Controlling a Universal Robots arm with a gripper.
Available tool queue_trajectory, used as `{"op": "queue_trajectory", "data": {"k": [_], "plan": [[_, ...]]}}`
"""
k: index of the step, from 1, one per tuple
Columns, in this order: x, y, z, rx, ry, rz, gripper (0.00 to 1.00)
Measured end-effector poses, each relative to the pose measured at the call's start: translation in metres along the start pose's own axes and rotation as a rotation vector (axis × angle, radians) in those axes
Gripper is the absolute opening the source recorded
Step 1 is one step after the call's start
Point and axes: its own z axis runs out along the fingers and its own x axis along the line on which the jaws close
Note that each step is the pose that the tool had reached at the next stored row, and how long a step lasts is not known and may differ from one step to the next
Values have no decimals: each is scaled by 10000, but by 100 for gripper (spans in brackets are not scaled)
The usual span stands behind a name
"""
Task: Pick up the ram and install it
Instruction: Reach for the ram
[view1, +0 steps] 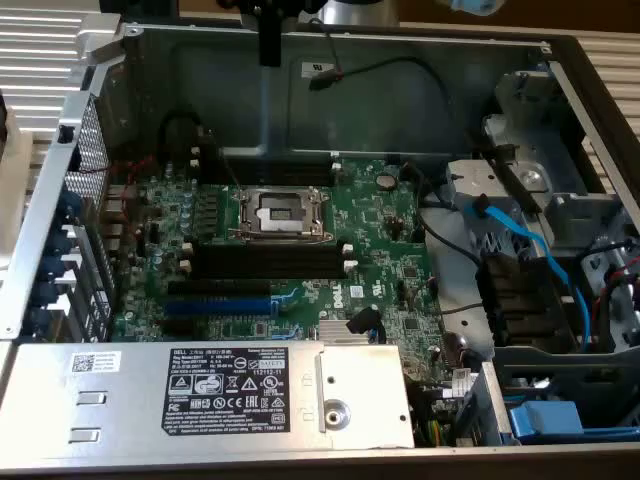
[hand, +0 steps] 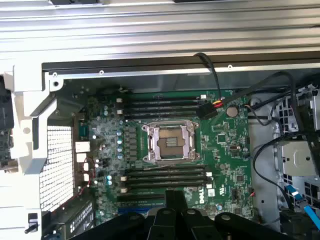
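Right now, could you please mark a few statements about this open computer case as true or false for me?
1. The processor socket has no cooler on it. True.
2. Green sticks fill the memory slots beside it. False: those black slots are empty.
3. A blue expansion slot lies between the memory slots and the labelled power supply. True.
4. The flat cables at the exterior view's right are yellow. False: they are blue.
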Motion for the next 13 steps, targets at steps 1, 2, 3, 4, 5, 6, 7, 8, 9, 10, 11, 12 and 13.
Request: {"op": "queue_trajectory", "data": {"k": [1,2,3,4,5,6,7,8,9,10,11,12,13], "plan": [[0,0,0,0,0,0,10],[0,0,0,0,0,0,10],[0,0,0,0,0,0,10],[0,0,0,0,0,0,10],[0,0,0,0,0,0,10],[0,0,0,0,0,0,10],[0,0,0,0,0,0,10],[0,0,0,0,0,0,10],[0,0,0,1,0,0,10],[0,0,0,0,0,0,10],[0,0,0,0,0,0,10],[0,0,0,0,-1,0,10],[0,0,-2,0,0,0,10]]}}
